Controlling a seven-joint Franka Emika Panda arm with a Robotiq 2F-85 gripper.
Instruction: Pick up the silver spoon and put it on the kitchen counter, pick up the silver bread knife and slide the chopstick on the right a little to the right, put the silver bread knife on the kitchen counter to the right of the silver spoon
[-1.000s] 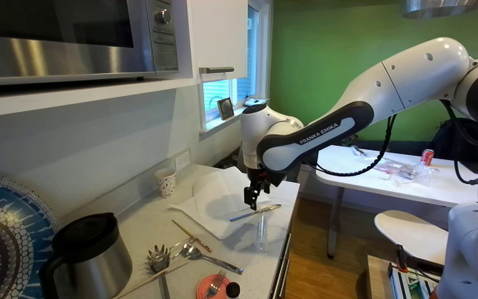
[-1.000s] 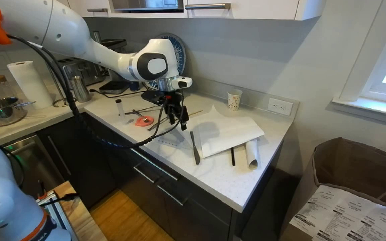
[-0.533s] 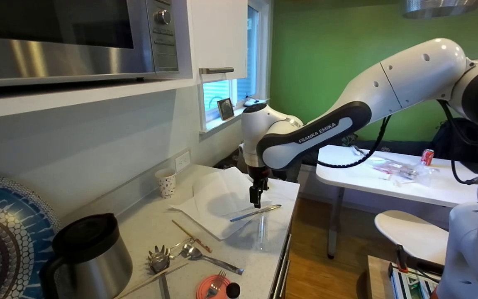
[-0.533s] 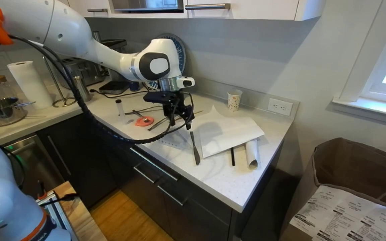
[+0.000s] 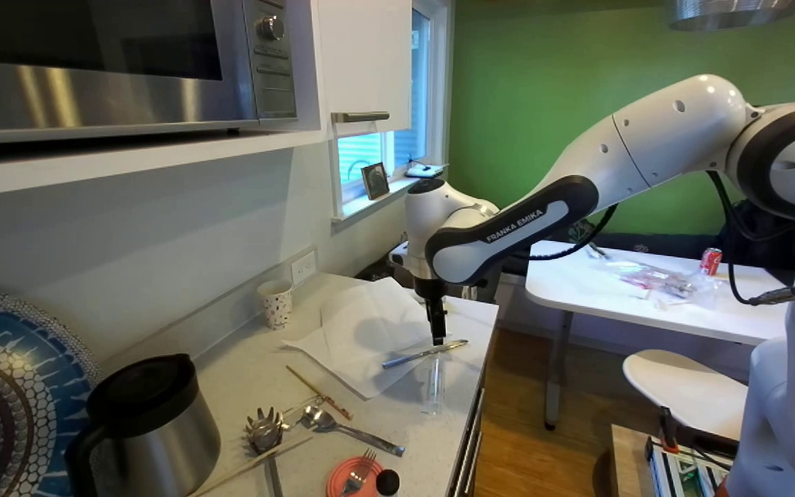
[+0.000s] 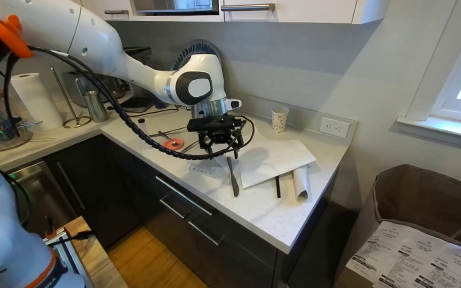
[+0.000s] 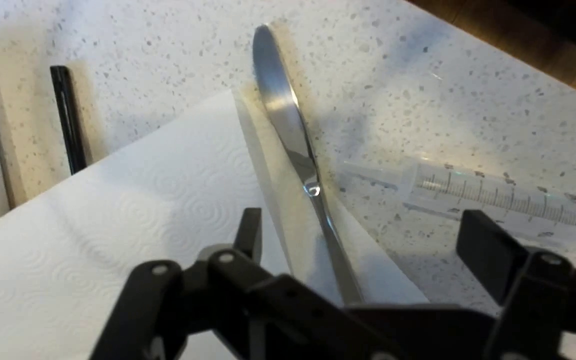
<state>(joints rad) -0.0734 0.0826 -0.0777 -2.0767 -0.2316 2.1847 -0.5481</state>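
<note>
The silver bread knife (image 5: 408, 360) lies on white paper with one end over the kitchen counter (image 5: 425, 466). It also shows in the wrist view (image 7: 288, 125), running between my fingers. My gripper (image 7: 360, 220) is open and empty above the knife, one finger over the paper and one beside a clear syringe. In both exterior views the gripper (image 5: 438, 341) (image 6: 223, 154) is over the knife's near part; it is not touching the knife. The silver spoon (image 5: 352, 431) lies flat on the counter. One pale chopstick (image 5: 232, 475) lies near a wire-headed tool; another with a reddish end (image 5: 321, 393) lies beyond the spoon.
The clear syringe (image 7: 508, 200) lies beside the knife. White paper towel (image 6: 278, 156), a black stick (image 6: 278, 187) and a paper roll (image 6: 300, 184) lie on the counter. A spotted cup (image 5: 277, 304) stands by the wall. A fork rests on a pink lid (image 5: 335, 476). A jug (image 5: 163, 435) stands near.
The gripper has turned, so its fingers now straddle the knife. It has shifted right in the second exterior view and the arm has come lower. The knife, spoon and chopsticks have not moved.
</note>
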